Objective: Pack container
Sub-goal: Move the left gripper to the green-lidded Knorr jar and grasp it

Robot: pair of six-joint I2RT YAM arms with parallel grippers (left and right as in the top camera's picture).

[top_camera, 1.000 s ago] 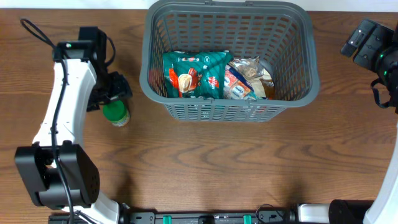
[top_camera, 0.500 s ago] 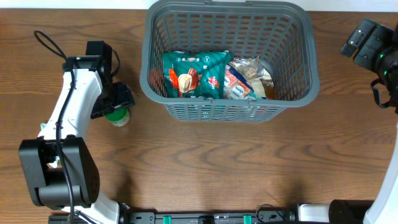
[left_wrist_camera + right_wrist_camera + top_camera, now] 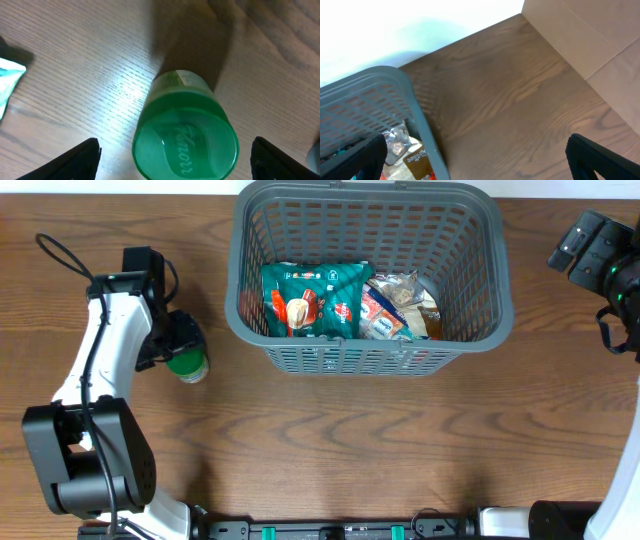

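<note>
1. Left pincer [image 3: 184, 159]: jaws stand wide apart, one finger on each side of a green-lidded jar [image 3: 185, 145]. There is a clear gap on both sides and nothing is gripped.
2. The jar's lid faces the wrist camera (raised script on it, only partly readable). The jar sits on the wooden counter [image 3: 350, 440], just left of the container and apart from it.
3. Right pincer [image 3: 480, 159]: jaws spread as wide as they go and hold nothing. It hangs over the counter at the far right, beyond the container's right side.
4. Container [image 3: 365, 358]: a dark grey slotted basket at the far centre of the counter, between the two arms.
5. Inside it, a green snack packet [image 3: 315, 300] lies on the left of the floor. It touches a bunch of clear-wrapped packets [image 3: 400, 305] on its right, and both are pushed toward the near wall.
</note>
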